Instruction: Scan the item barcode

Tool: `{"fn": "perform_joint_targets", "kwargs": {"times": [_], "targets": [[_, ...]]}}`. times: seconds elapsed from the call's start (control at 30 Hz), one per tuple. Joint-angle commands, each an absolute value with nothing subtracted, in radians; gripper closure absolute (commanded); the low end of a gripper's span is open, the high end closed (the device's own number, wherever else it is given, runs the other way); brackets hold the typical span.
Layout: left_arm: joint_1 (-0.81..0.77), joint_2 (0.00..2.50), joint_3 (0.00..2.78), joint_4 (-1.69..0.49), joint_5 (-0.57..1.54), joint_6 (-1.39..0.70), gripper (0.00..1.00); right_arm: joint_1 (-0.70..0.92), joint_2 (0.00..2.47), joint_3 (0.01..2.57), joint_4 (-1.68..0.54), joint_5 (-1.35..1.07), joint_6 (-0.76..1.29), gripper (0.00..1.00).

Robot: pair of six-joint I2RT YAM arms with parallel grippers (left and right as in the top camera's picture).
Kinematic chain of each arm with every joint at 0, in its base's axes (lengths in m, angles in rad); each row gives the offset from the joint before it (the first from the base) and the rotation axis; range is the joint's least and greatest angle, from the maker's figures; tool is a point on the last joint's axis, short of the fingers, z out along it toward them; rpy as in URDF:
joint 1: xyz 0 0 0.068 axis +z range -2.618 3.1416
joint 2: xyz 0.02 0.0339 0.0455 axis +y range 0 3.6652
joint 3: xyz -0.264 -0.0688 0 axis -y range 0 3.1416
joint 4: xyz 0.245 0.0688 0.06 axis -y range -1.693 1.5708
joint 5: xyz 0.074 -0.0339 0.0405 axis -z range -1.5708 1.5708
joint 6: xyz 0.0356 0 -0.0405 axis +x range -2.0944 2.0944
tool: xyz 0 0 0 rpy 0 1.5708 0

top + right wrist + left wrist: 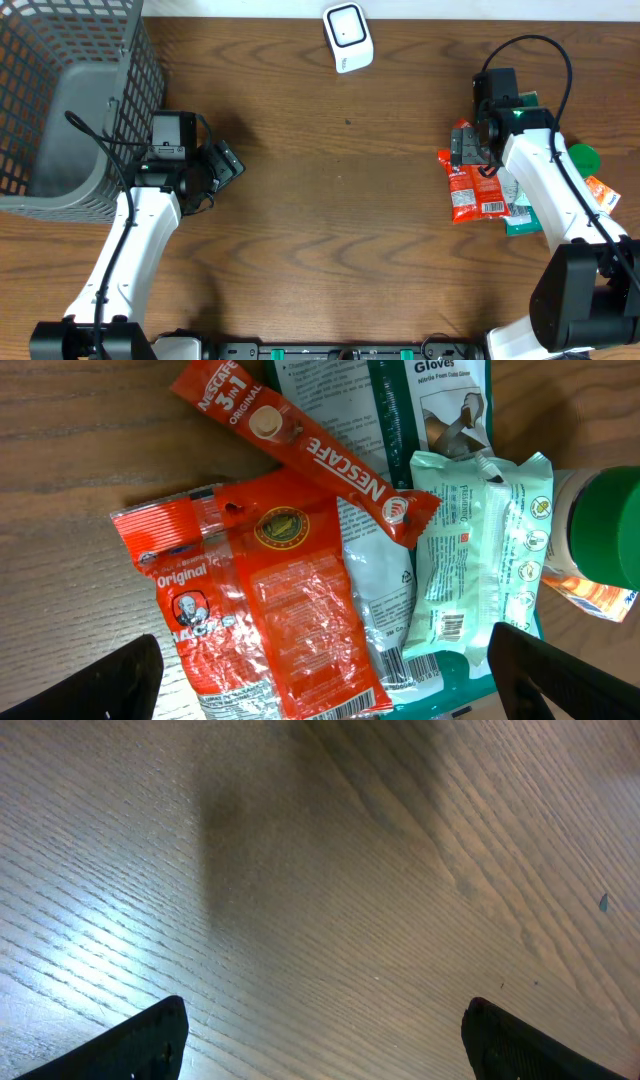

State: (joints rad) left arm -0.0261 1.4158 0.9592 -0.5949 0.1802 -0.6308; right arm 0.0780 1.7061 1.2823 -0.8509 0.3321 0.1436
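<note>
The left gripper (325,1038) hangs wide open over the bare wooden table (330,870), beside the grey wire basket (60,60). The right gripper (325,680), jaws spread and empty, hovers over the pile at the right: red snack packet (270,610), Nescafé 3-in-1 stick (310,445), wipes pack (470,560), gloves packet (440,390). The white barcode scanner (347,37) sits at the far edge.
</note>
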Motion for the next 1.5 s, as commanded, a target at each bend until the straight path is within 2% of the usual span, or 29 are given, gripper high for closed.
{"fn": "perform_joint_targets", "kwargs": {"times": [0.0, 0.7, 1.47], "targets": [[-0.017, 1.414, 0.966, -0.597, 0.171, -0.628, 0.12, 0.080, 1.702, 1.294, -0.852, 0.334, 0.133, 0.01], [-0.017, 1.414, 0.966, -0.597, 0.171, -0.628, 0.12, 0.079, 1.668, 1.294, -0.852, 0.331, 0.133, 0.01], [-0.017, 1.414, 0.966, -0.597, 0.171, -0.628, 0.12, 0.080, 0.801, 1.293, -0.873, 0.376, 0.103, 0.01]]}}
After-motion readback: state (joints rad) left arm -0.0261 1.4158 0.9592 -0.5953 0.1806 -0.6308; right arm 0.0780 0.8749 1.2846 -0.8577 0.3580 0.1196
